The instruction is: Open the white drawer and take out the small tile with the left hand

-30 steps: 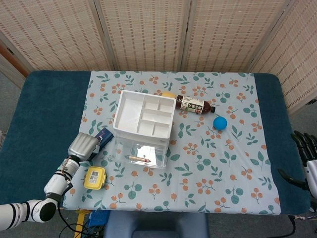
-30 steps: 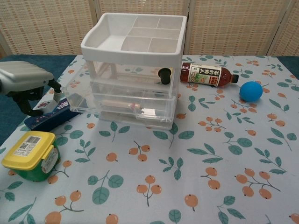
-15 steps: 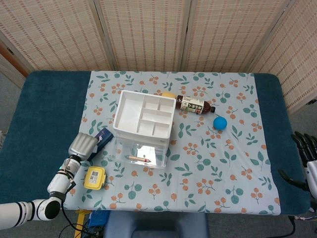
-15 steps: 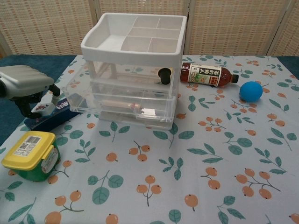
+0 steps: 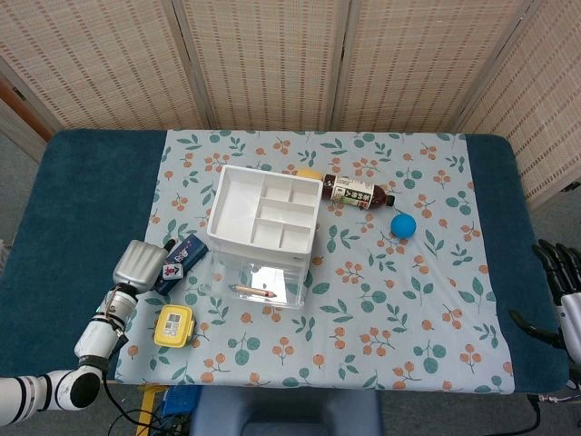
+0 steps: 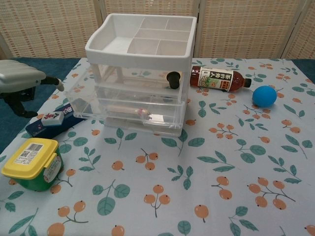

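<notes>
Fingers (image 5: 166,245) of our left hand (image 5: 136,264) poke out toward three o'clock in the head view, holding nothing that we can make out; how wide they spread we cannot tell from above. Just beside them the tile (image 5: 172,268) lies on the blue box (image 5: 182,259), at nine o'clock from the drawer (image 5: 254,282), which stands pulled out with a pencil (image 5: 253,291) inside. We judge the tile set down there because it is already out and the hand has nothing more to carry. Our right hand (image 5: 561,292) hangs at the table's (image 5: 82,191) three o'clock edge, fingers apart and empty, well apart from everything.

In the chest view our left hand (image 6: 18,82) hovers at ten o'clock from the tile (image 6: 52,116), clear of it, one finger stretched toward the drawer (image 6: 123,109). The tile rests flat on the blue box (image 6: 51,123), with the yellow tub (image 6: 32,163) at six o'clock from it.
</notes>
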